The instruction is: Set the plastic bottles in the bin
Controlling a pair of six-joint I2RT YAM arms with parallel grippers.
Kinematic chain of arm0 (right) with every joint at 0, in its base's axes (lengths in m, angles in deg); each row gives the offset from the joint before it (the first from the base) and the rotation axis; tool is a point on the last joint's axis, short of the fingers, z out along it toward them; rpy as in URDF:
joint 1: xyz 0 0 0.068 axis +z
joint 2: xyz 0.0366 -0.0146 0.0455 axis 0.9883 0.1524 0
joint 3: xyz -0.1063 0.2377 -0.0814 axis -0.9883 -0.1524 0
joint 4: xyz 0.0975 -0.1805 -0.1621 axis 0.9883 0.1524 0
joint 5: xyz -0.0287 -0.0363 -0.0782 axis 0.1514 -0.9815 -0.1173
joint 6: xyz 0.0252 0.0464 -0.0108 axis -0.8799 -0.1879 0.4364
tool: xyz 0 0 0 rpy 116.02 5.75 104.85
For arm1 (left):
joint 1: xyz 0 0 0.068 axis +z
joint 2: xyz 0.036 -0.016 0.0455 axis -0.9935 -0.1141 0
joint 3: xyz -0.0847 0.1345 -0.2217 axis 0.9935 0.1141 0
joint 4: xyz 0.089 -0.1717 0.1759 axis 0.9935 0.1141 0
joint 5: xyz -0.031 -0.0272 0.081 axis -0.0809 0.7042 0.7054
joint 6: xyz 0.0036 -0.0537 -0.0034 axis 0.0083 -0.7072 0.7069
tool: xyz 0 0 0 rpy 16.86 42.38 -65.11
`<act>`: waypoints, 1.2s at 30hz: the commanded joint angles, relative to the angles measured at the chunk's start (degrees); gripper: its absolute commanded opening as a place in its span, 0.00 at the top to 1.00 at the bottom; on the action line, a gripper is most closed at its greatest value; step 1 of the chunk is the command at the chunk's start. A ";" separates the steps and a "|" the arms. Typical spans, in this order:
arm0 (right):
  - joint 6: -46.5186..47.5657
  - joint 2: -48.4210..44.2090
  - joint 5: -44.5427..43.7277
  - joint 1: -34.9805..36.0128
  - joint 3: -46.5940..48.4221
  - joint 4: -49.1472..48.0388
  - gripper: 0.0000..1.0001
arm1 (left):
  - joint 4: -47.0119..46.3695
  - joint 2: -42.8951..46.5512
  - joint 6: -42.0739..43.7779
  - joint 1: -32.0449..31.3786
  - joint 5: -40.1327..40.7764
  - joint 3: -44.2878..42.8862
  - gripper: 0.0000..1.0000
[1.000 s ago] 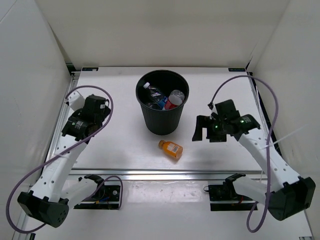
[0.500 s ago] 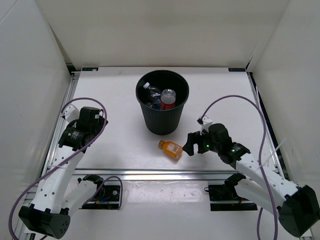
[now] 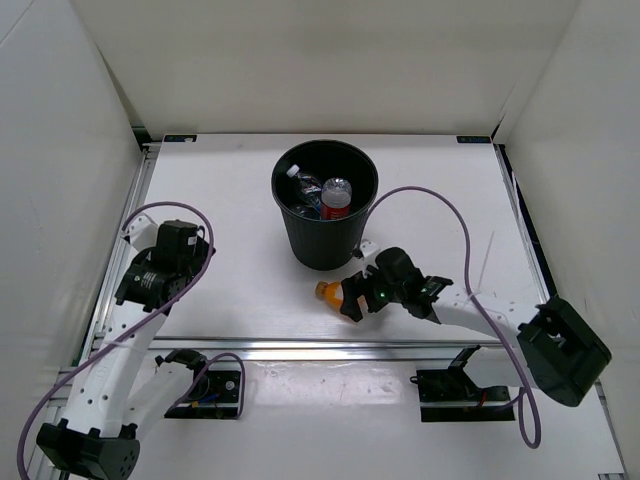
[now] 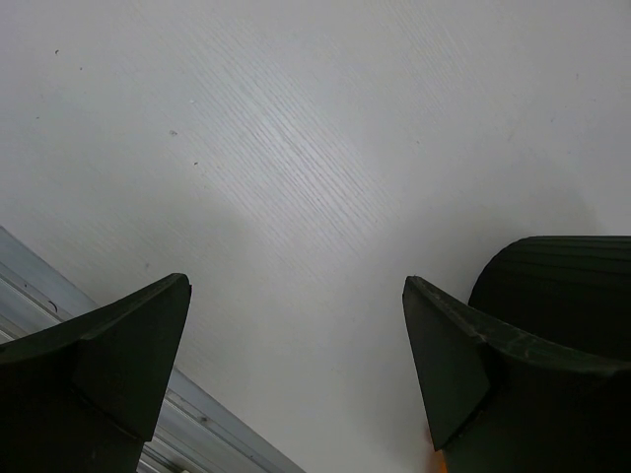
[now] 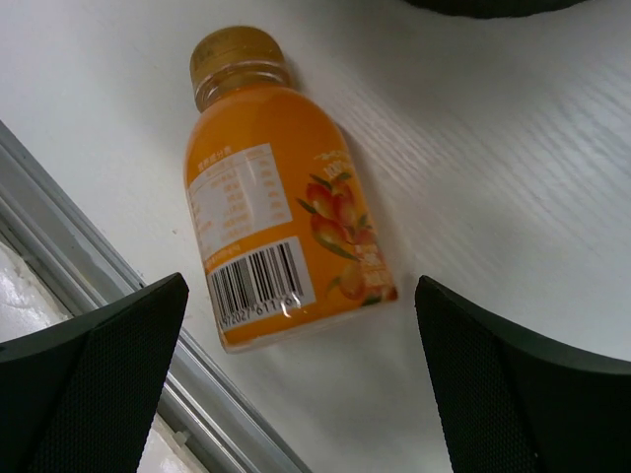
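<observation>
The black bin (image 3: 325,240) stands at mid-table with a red-label bottle (image 3: 337,197) and a blue-label bottle (image 3: 308,190) showing inside; any others are hidden. The orange bottle (image 5: 271,227) lies on its side on the table in front of the bin, cap pointing left. In the top view only its cap end (image 3: 325,291) shows. My right gripper (image 5: 301,284) is open, low over the bottle's base end, with one finger on each side and not touching it. It covers most of the bottle in the top view (image 3: 352,297). My left gripper (image 4: 296,286) is open and empty over bare table at the left (image 3: 190,245).
A metal rail (image 3: 300,345) runs along the table's front edge, close to the orange bottle's base (image 5: 99,286). The bin's wall (image 4: 582,286) is at the right of the left wrist view. White walls enclose the table on three sides. Purple cables loop over both arms.
My right arm has swung left and down from beside the bin to the orange bottle. The red-label bottle has settled inside the bin. My left arm has drawn back slightly.
</observation>
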 commanded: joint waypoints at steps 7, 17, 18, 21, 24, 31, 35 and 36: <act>3.78 3.81 1.72 1.50 3.72 -3.70 0.05 | 2.31 3.08 1.48 0.37 1.56 1.17 0.00; 7.65 4.43 1.20 1.50 5.57 -2.29 0.00 | 2.93 4.13 1.48 0.37 1.56 2.85 0.00; 7.66 5.12 1.20 1.50 6.18 -2.29 0.00 | 2.93 4.13 2.00 0.37 1.56 2.85 0.00; 8.88 7.41 3.48 1.50 7.41 -2.29 0.04 | 3.46 3.60 2.71 0.37 2.08 2.33 0.00; 8.89 8.73 4.54 1.50 7.42 -2.89 0.13 | 3.46 3.60 3.84 0.37 2.08 2.32 0.00; 8.89 6.38 5.33 2.03 5.75 2.28 0.37 | 4.60 3.69 3.07 0.37 2.61 2.32 0.00; 7.74 -0.83 4.18 2.03 4.60 8.86 0.53 | 4.60 4.92 0.52 0.37 2.61 4.51 0.00; 6.87 -2.41 4.88 2.03 4.60 13.14 0.56 | 4.60 5.45 0.51 0.37 2.61 4.52 0.00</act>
